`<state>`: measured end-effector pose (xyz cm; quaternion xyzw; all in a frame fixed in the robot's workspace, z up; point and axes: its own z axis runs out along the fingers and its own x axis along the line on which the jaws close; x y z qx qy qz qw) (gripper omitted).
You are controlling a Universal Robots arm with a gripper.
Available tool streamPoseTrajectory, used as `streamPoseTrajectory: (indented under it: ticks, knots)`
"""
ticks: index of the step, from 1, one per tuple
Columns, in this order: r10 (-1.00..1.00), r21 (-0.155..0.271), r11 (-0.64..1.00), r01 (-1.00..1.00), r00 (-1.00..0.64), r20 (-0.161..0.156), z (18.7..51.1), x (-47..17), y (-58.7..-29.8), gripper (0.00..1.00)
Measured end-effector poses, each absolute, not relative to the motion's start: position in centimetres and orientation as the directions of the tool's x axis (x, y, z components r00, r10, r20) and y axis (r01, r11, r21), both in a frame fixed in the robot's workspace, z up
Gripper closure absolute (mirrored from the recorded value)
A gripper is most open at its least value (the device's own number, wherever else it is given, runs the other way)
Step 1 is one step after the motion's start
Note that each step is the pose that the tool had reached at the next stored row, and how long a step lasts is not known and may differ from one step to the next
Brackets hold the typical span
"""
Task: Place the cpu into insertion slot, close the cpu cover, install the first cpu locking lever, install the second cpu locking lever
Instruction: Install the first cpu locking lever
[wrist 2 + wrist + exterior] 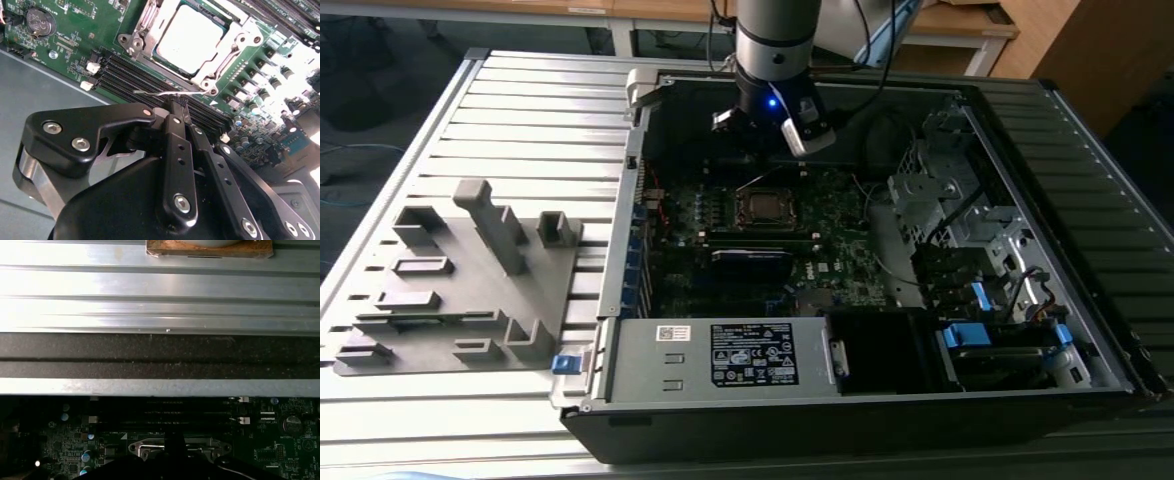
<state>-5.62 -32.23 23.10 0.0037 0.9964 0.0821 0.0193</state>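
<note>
**Exterior view.** A computer case [607, 250] is lying open on a slatted table [520, 120], with a grey fixture tray [454, 300] resting on the slats towards the exterior view's left. The arm [777, 40] is reaching down into the far part of the case, and the gripper [774, 128] is hanging just beyond the insertion slot [761, 205], which is sitting near the middle of the circuit board. A power supply [720, 355] is occupying the near edge of the case.

**Second wrist view.** The cpu [187, 37] is lying flat in the slot, its pale metal top showing through the square opening of the cpu cover [227, 47], which is lying down over it. The gripper [178, 104] is holding its fingers [175, 145] pressed together, the tips touching the end of a thin silver locking lever [152, 93] above the memory slots [130, 75]. The rod is not clamped between the tips. A coin cell [40, 22] is sitting on the green board well away from the socket.

**First wrist view.** The table's slats [160, 285] and the dark case wall [160, 355] are lying beyond the board. The silver edge of the insertion slot [150, 447] is showing beside the dark gripper [175, 447].
</note>
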Motion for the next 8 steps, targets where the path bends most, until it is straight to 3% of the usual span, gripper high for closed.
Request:
streamPoseTrajectory:
  ticks: [8]
  knots:
    - [0.010, 0.163, 0.987, 0.004, -0.999, -0.038, 22.79, -5.51, -32.10, 0.89]
